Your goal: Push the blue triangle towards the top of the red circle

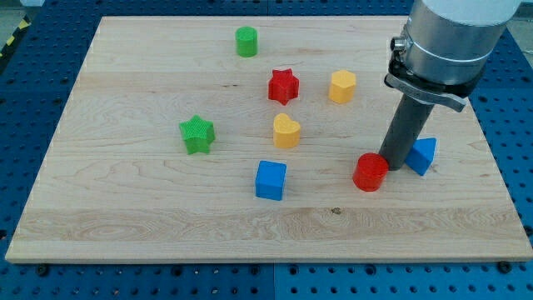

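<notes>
Standing between the red circle (370,172) and blue triangle (422,155), the tip (394,165) is touching both on the desk (150,225). Circling below the triangle should be letting it push up-left. No jaws are showing; the arm is ending in a rod.

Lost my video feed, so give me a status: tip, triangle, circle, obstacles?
My tip down between red circle and blue triangle. Triangle at circle's right, not yet above it. Nothing else close.

Grey cylinder, clamp collar, dark rod (396,163).
</notes>
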`<move>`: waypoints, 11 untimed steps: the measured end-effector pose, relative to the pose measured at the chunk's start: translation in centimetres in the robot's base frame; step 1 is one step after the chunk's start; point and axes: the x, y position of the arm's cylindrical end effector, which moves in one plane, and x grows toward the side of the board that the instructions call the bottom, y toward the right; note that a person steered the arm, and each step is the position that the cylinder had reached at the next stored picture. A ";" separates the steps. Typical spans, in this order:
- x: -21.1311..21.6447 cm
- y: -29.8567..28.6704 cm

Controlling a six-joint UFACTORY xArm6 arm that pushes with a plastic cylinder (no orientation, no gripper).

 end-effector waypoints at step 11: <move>-1.1 4.7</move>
